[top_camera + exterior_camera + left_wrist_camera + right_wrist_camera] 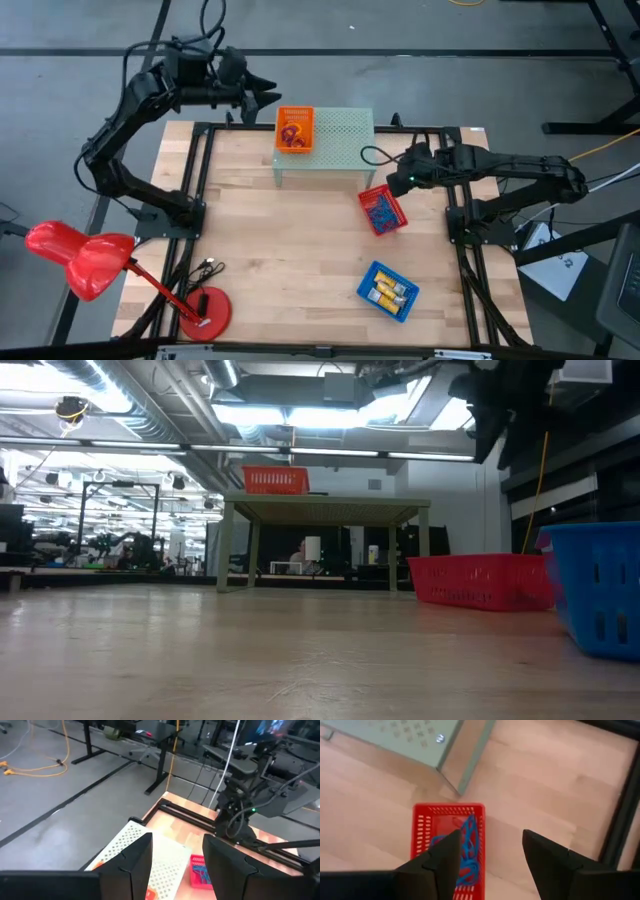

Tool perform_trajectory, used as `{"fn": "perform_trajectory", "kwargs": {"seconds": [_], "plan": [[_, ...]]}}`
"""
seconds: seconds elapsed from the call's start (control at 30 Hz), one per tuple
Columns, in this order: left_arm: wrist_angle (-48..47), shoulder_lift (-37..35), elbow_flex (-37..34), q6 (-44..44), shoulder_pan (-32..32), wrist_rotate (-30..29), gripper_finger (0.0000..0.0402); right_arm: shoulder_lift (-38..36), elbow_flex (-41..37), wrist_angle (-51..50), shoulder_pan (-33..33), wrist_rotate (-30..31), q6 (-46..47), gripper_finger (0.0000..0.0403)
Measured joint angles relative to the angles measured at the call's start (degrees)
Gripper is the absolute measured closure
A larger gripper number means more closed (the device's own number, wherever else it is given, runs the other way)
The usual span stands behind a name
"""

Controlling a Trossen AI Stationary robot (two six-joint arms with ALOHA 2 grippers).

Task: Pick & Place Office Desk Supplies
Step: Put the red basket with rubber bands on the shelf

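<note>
Nearest me, a blue plastic basket (387, 291) holds small yellow-and-silver blocks (388, 290). Further in, a red plastic basket (382, 210) of blue loop-shaped clips (468, 851) sits just under the right gripper (394, 184), whose fingers stand apart, empty. Beyond, an orange plastic basket (294, 129) of rings (292, 134) rests on the pale green perforated metal shelf (338, 140). The left gripper (272, 97) hangs past the table's far edge, fingers parted, holding nothing. I reckon a careless descent could catch the red basket's wall and tip it.
</note>
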Motion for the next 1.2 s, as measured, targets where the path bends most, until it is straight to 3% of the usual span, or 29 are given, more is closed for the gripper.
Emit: {"fn": "perform_trajectory", "kwargs": {"seconds": [0.13,0.37,0.53,0.63,0.77,0.9,1.03,1.2], "plan": [[9.1,-5.4,-11.4,-0.3,0.9,-1.7,0.0233,-1.1,0.0,0.7,1.3,3.0,1.8,0.0193],[33.7,-26.1,-46.5,-10.3,3.5,-0.7,0.0233,-7.9,0.0,2.5,5.0,10.0,3.4,0.0193],[39.3,-38.7,-64.5,-15.0,3.5,-1.7,0.0233,-14.6,-2.6,-8.2,5.9,13.4,10.6,0.0193],[39.3,-43.8,-71.4,-16.6,3.5,-2.0,0.0233,-18.7,-8.9,-9.7,5.9,12.5,16.2,0.0193],[40.2,-48.8,-79.0,-21.9,3.5,-3.3,0.0233,-21.5,-19.2,2.7,5.9,4.6,18.8,0.0193],[43.6,-52.5,-85.8,-27.0,3.5,-3.6,0.0233,-18.4,-26.3,14.2,5.9,1.7,18.3,0.0193],[46.4,-54.9,-90.5,-31.6,3.4,-3.5,0.0233,-14.9,-29.1,16.3,5.8,1.7,18.7,0.0193],[47.1,-55.7,-92.8,-33.4,2.9,-3.2,0.0233,-12.6,-32.9,22.8,5.6,-4.7,16.0,0.0193]]}}
